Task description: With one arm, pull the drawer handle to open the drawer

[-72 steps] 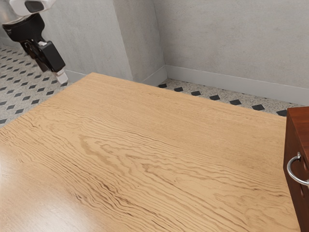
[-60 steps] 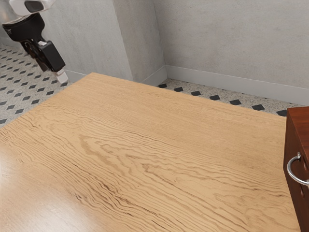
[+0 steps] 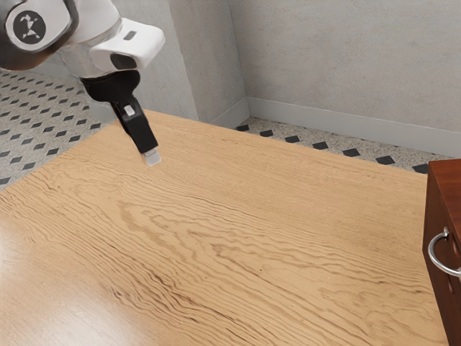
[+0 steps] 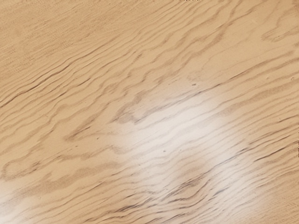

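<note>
Spanning the exterior frame, the wooden table (image 3: 238, 231) lies under the white arm (image 3: 94, 32) at upper left. The dark drawer (image 3: 445, 209) sits at the right edge. The gripper (image 3: 151, 156), released or clenched I cannot tell, hangs well apart from the drawer's handle (image 3: 436, 254).

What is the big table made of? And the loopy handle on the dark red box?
The table looks like light wood: wavy grain, soft shine. The handle looks like polished metal, silvery grey. The box seems dark reddish wood.

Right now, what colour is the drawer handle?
The drawer handle is shiny silver, clearest in the exterior view.
</note>
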Motion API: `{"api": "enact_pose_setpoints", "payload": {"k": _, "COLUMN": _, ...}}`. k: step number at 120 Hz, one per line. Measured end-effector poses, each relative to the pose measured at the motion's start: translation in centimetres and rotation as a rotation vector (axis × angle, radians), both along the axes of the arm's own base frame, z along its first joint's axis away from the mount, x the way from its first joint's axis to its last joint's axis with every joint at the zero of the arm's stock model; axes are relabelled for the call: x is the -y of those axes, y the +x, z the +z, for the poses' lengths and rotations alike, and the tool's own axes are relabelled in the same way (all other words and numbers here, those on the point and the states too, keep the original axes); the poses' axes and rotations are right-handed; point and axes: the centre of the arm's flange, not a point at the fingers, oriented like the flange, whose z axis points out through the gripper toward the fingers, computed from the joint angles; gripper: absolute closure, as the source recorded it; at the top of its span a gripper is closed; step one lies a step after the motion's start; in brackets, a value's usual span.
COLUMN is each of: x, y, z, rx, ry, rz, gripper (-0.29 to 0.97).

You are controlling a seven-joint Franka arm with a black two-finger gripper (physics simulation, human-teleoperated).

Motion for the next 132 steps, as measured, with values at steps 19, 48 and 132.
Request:
{"api": "enact_pose_setpoints", "payload": {"k": 19, "x": 5.7, "y": 0.8, "z": -3.5, "rx": 0.008, "ry": 0.049, "rz": -0.16, "gripper": 0.0}}
{"api": "enact_pose_setpoints", "payload": {"k": 48, "x": 6.6, "y": 1.0, "z": -7.5, "rx": 0.059, "ry": 0.087, "rz": -0.297, "gripper": 0.0}}
{"api": "enact_pose_setpoints", "payload": {"k": 132, "x": 16.9, "y": -1.2, "z": -10.8, "rx": 0.072, "ry": 0.079, "rz": -0.995, "gripper": 0.0}}
